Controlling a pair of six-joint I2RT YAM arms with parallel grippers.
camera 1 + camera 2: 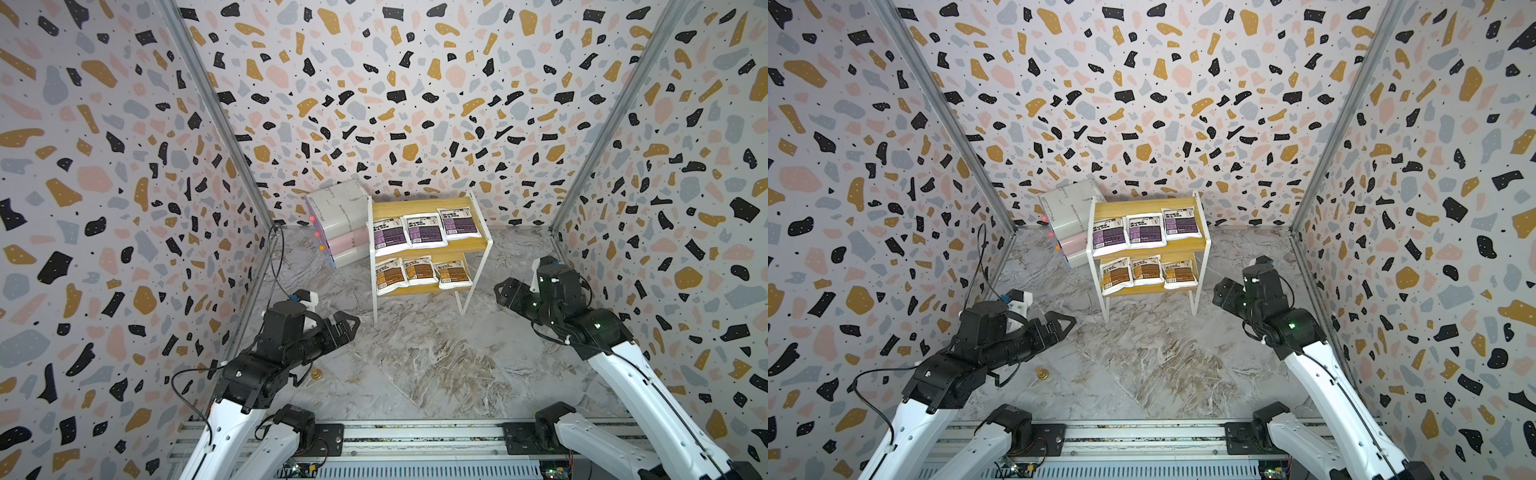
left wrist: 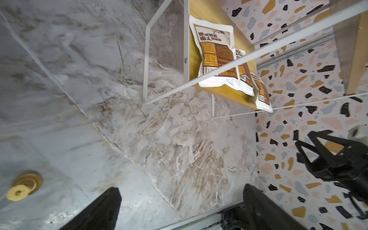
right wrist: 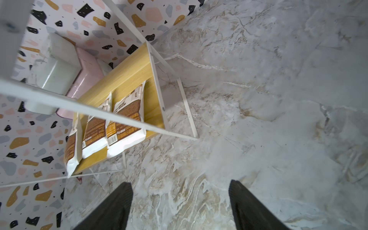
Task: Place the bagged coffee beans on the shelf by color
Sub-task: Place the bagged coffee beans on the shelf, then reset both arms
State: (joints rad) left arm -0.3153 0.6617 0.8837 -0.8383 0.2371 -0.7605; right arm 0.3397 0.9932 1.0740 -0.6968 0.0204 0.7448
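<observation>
Found bagged coffee beans (image 1: 1144, 228) all on shelf (image 1: 411, 206): purple bags (image 1: 424, 230) flat across far upper board, brown-orange bags (image 1: 417, 270) on near lower board, one colour per tier to match task. Saw left gripper (image 1: 353, 326) and right gripper (image 1: 500, 293) gaping, empty, parked off shelf's left and right. Judged sorting done.

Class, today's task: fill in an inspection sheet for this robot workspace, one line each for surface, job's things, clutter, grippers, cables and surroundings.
Surface: marble-patterned tabletop.
Job's things: shelf holds three purple-label pouches on its upper tier and three brown-orange-label pouches on its lower tier.
Clutter: stacked white and pink boxes beside the shelf; small stack of tan discs near the left arm.
Grippers: left gripper open, empty; right gripper open, empty.
Cables: black cable by the left arm.
Surroundings: terrazzo-patterned walls; metal rail at the arms' bases.
</observation>
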